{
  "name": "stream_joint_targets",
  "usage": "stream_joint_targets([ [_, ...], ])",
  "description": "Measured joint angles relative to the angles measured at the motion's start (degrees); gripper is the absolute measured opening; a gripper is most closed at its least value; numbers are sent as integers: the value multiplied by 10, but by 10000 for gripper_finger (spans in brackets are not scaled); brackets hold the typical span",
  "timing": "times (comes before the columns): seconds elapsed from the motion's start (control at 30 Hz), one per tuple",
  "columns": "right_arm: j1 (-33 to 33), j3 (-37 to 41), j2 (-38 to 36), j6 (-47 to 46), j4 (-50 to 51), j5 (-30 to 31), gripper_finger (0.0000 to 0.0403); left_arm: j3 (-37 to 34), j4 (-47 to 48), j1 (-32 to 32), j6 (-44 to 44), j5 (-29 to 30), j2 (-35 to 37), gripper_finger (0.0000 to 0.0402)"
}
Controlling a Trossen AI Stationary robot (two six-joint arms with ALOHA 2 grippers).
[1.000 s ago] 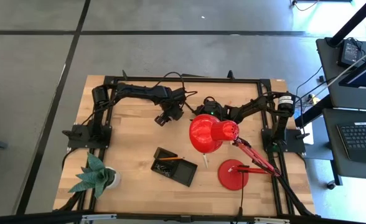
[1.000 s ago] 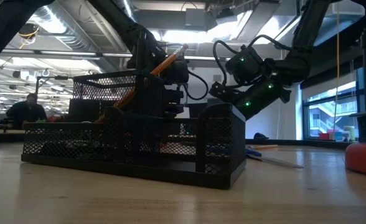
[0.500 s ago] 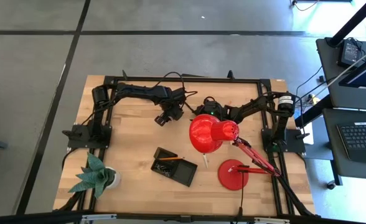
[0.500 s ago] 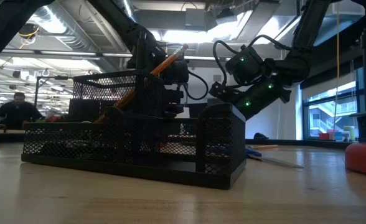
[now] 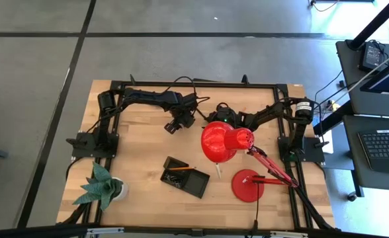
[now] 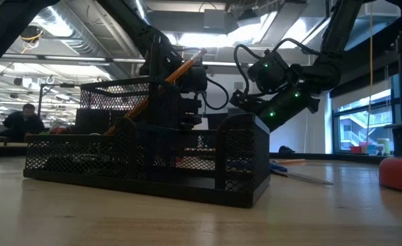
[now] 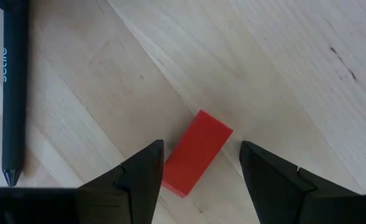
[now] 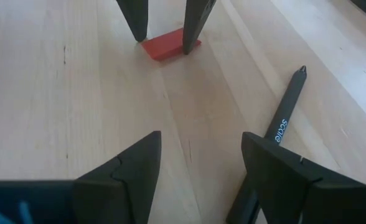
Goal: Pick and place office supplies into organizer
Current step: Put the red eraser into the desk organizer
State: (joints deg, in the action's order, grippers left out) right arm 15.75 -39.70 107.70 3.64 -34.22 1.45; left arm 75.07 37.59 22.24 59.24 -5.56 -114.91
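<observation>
Nothing on the table is moving since the earlier frames; only a distant person is shifting. The left gripper [image 7: 200,180] is standing partly open, empty, straddling the red piece [image 7: 195,152], whose long axis is lying skewed across the gap.

From above, the right gripper is covered by the red lamp shade [image 5: 221,141]. The black pen [image 7: 14,93] is cut by the left wrist view's edge. The organizer [image 6: 146,154] contents are obscured by mesh.
</observation>
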Motion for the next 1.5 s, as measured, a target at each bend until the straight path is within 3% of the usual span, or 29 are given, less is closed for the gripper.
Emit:
stream_joint_targets([
  [0.4,0,0,0,0,0,0,225,0,5,0,-1,0,0,202],
  [0.83,0,0,0,0,0,0,225,0,16,-1,-33,7,0,149],
  [1.33,0,0,0,-1,0,0,225,-1,15,-1,-207,19,0,141],
  [1.5,0,0,0,-1,0,0,225,-1,14,-5,-217,21,0,141],
])
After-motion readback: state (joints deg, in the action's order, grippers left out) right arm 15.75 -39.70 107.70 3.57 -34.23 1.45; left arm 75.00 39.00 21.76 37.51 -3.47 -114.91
